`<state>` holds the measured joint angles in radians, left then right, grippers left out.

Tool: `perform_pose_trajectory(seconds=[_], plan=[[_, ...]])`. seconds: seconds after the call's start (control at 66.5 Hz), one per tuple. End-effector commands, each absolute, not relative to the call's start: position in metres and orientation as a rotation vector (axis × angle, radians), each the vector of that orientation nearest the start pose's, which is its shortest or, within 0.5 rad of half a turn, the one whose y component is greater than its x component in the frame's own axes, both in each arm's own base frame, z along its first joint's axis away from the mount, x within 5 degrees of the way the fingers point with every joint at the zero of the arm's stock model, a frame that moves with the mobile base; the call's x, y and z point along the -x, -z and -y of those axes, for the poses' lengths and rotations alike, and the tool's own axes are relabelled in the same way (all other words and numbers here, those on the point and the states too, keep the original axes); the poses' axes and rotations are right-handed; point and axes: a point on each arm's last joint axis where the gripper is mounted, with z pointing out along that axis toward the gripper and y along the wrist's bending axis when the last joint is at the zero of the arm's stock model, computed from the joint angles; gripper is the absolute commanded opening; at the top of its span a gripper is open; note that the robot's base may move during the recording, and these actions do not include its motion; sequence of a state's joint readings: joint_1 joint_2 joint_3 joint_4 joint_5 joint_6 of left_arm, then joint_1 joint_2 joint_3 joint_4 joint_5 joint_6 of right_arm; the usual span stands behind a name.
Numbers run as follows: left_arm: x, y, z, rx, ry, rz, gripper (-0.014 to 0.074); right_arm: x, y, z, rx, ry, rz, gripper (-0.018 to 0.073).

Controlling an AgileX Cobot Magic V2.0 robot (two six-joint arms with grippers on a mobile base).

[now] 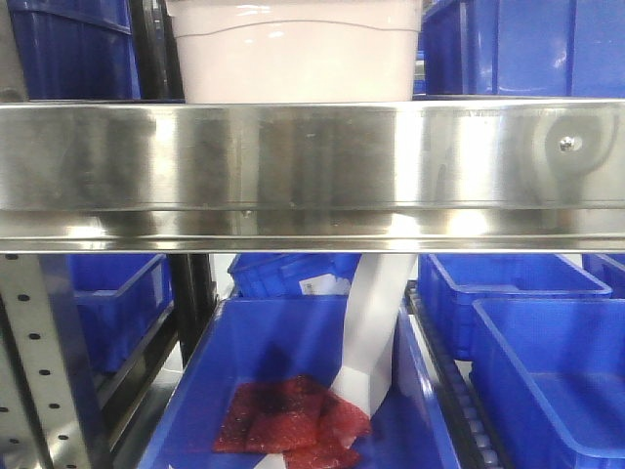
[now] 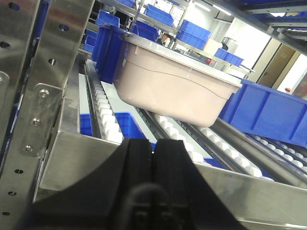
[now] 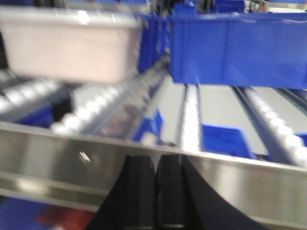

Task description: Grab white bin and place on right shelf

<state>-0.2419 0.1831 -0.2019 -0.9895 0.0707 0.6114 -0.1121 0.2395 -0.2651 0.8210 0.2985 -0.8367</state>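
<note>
Both our grippers, left (image 2: 154,158) and right (image 3: 156,177), pressed closed, empty | white bin (image 2: 177,88) on right shelf (image 1: 312,171) rollers | bin's top cropped in front view, right wrist view blurred

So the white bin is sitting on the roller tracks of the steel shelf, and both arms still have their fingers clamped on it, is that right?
Not quite. The white bin does sit on the shelf's roller tracks, but neither arm holds it. Both wrist views show the left gripper's fingers and the right gripper's fingers pressed together, empty, on the near side of the front rail, apart from the bin.
</note>
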Motion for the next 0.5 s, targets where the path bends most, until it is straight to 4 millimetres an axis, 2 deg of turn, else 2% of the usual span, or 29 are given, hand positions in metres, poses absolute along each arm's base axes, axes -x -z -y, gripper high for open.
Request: perform_pose_trajectory(seconds=[0.0, 0.09, 0.181, 0.256, 0.361, 0.481], plan=[[-0.064, -0.279, 0.018, 0.094, 0.535, -1.475, -0.0117, -0.072, -0.275, -0.006, 0.041, -0.019, -1.663, 0.0056], [-0.064, -0.279, 0.018, 0.094, 0.535, -1.475, -0.0117, -0.072, -0.269, -0.002, -0.103, -0.081, -1.701, 0.0056], [-0.064, -0.279, 0.018, 0.094, 0.535, -1.475, -0.0117, -0.074, -0.257, 0.005, -0.173, -0.036, -1.707, 0.0056], [-0.064, -0.279, 0.018, 0.094, 0.535, -1.475, -0.0117, -0.076, -0.251, 0.008, -0.204, -0.031, -1.614, 0.0056], [-0.064, -0.279, 0.018, 0.094, 0.535, -1.475, -0.0117, -0.078, -0.243, 0.004, -0.126, -0.046, -1.463, 0.0056], [-0.064, -0.279, 0.018, 0.094, 0.535, -1.475, -0.0117, -0.076, -0.226, -0.001, -0.056, -0.072, -1.436, 0.0056]])
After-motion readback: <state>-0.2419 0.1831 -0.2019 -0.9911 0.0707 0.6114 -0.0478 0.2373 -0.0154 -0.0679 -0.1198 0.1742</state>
